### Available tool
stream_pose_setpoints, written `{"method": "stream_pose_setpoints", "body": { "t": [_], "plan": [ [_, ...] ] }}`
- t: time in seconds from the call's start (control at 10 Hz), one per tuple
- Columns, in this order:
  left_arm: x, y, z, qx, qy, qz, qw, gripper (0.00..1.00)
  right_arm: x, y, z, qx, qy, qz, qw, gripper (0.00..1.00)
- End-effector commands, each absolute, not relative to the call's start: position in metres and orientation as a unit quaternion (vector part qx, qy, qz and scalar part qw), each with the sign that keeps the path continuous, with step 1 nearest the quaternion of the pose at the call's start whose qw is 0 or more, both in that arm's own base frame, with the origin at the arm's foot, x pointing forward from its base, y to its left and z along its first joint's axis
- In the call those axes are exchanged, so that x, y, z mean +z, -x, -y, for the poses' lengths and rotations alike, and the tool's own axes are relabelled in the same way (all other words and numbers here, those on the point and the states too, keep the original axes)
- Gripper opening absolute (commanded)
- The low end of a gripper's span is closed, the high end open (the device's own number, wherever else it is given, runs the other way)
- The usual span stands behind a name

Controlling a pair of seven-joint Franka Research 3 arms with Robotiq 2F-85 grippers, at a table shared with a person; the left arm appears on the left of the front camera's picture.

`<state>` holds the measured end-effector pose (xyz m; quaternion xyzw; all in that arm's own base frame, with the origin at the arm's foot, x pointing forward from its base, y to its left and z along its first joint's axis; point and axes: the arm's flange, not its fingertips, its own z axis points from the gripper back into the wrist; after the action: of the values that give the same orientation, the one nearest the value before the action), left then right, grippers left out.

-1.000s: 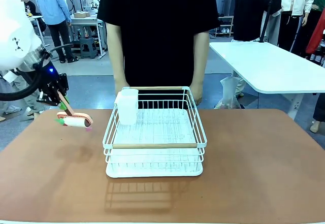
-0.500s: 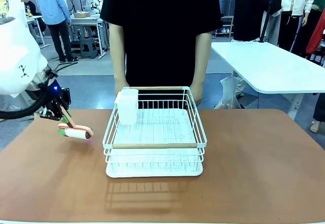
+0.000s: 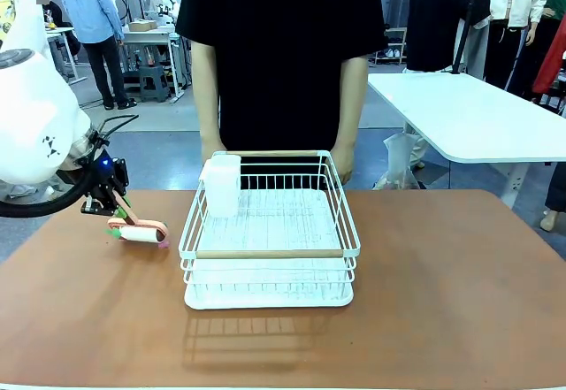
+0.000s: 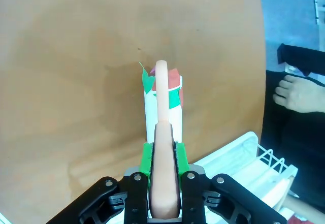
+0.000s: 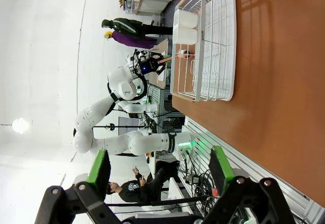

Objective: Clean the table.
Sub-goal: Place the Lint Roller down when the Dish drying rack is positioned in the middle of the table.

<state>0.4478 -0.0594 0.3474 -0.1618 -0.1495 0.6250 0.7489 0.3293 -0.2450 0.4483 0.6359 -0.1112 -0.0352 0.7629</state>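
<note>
Filling most of the front view, the table (image 3: 442, 302) is a matte reddish-brown slab with rounded corners, smooth and bare over its right half. A person in a black shirt (image 3: 279, 54) stands at its far edge, hands resting low by the rim. Behind, the room is a busy workshop: a smaller white table (image 3: 469, 116) to the right, and other people around benches farther back. Near the middle of the brown top sits a white wire dish rack (image 3: 270, 231) on a white tray, with a wooden rail front and back and a white cup holder (image 3: 221, 185) hung on its left far corner. Just left of the rack, the left gripper (image 3: 113, 202) is clamped on the pink handle of a lint roller (image 3: 141, 233), whose white roll hangs a little above the tabletop; the wrist view shows the green pads (image 4: 147, 159) pressed on both sides of the handle. The right gripper (image 5: 160, 170) has its jaws wide apart, holding nothing, off the table's near side.
</note>
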Motion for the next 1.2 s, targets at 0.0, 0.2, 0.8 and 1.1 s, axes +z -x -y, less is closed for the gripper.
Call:
{"method": "stream_pose_setpoints", "body": {
  "t": [0.0,0.2,0.8,1.1],
  "plan": [
    [0.334,-0.421,0.061,0.636,0.158,0.166,0.737,0.21,0.452,-0.328,0.244,-0.034,-0.639,0.115,0.760,1.00],
    [0.334,-0.417,0.060,0.637,0.157,0.164,0.737,0.21,0.452,-0.328,0.244,-0.034,-0.639,0.115,0.760,1.00],
    [0.353,-0.408,0.047,0.605,0.147,0.136,0.770,1.00,0.452,-0.328,0.244,-0.034,-0.639,0.115,0.760,1.00],
    [0.376,-0.392,0.027,0.565,0.164,0.134,0.798,1.00,0.452,-0.328,0.244,-0.034,-0.639,0.115,0.760,1.00]
  ]
}}
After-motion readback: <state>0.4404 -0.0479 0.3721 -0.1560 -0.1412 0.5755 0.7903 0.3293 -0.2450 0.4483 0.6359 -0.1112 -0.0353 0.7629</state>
